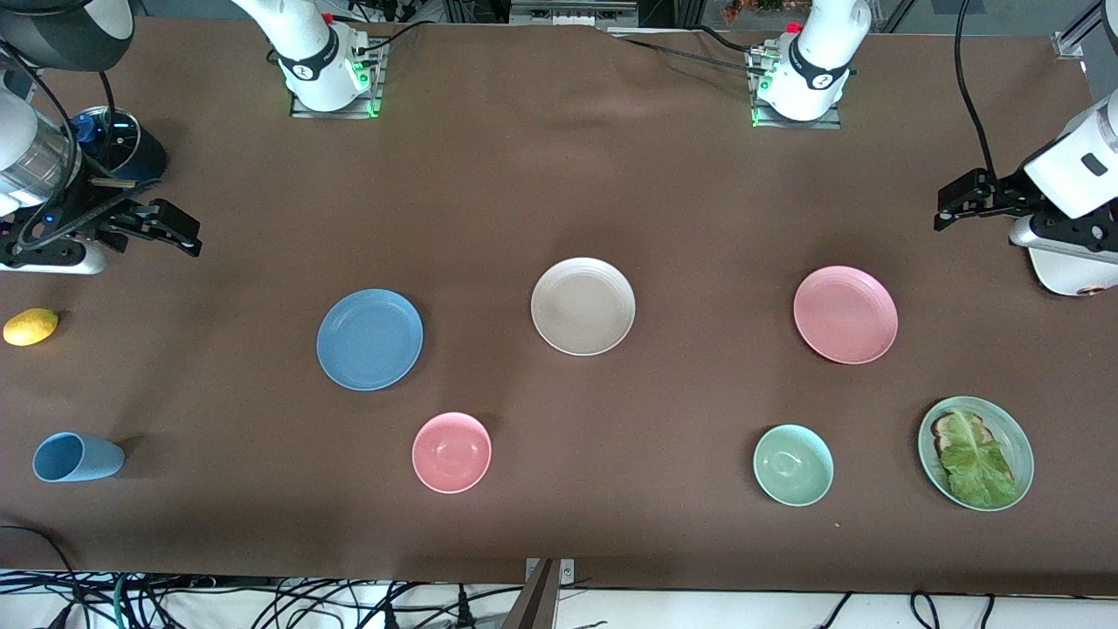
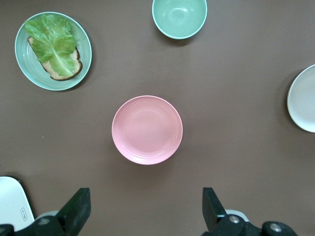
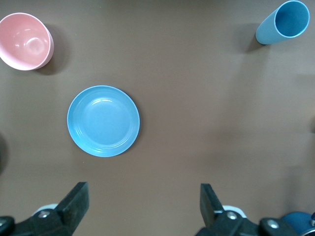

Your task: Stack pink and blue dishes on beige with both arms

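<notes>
Three same-size plates lie apart on the brown table. The beige plate (image 1: pixel 583 306) is in the middle. The blue plate (image 1: pixel 369 339) lies toward the right arm's end and the pink plate (image 1: pixel 845 314) toward the left arm's end. My right gripper (image 1: pixel 188 234) hangs open and empty over bare table, out past the blue plate (image 3: pixel 103 121), which lies ahead of its fingers (image 3: pixel 142 191). My left gripper (image 1: pixel 945 208) is also open and empty, over the table near the pink plate (image 2: pixel 147 130). The left wrist view catches the beige plate's edge (image 2: pixel 305 98).
A pink bowl (image 1: pixel 452 452), a green bowl (image 1: pixel 793 465) and a pale green plate (image 1: pixel 1020 445) with lettuce on bread sit nearer the front camera. A blue cup (image 1: pixel 77 457) stands upright and a lemon (image 1: pixel 31 327) rests at the right arm's end.
</notes>
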You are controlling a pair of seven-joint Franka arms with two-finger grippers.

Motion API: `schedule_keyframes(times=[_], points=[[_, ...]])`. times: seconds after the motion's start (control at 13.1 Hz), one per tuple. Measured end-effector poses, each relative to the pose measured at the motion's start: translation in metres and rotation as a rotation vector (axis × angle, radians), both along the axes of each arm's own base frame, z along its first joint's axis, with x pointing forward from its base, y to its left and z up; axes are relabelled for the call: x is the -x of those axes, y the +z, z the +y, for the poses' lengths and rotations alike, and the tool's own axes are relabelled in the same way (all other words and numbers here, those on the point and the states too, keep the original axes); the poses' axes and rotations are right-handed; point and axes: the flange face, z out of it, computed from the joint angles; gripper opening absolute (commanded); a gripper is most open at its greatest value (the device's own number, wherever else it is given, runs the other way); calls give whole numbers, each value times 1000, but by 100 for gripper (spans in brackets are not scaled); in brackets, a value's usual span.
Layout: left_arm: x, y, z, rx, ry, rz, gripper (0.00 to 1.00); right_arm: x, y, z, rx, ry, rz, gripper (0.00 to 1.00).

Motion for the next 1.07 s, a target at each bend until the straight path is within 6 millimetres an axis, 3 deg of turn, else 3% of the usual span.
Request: schedule_keyframes(times=[0.38, 0.69, 0.92, 1.07], points=[[-2, -4, 1, -12, -3, 7, 100, 0, 0, 1, 0, 2, 0, 100], [-7, -16, 5, -11, 6, 26, 100, 1, 0, 13, -1, 22, 0, 100], [-17, -45, 28, -8, 44, 74, 100, 1, 1, 12, -1, 22, -1, 100], [-27, -78, 36, -3, 57, 131, 100, 1, 1, 12, -1, 22, -2, 100]])
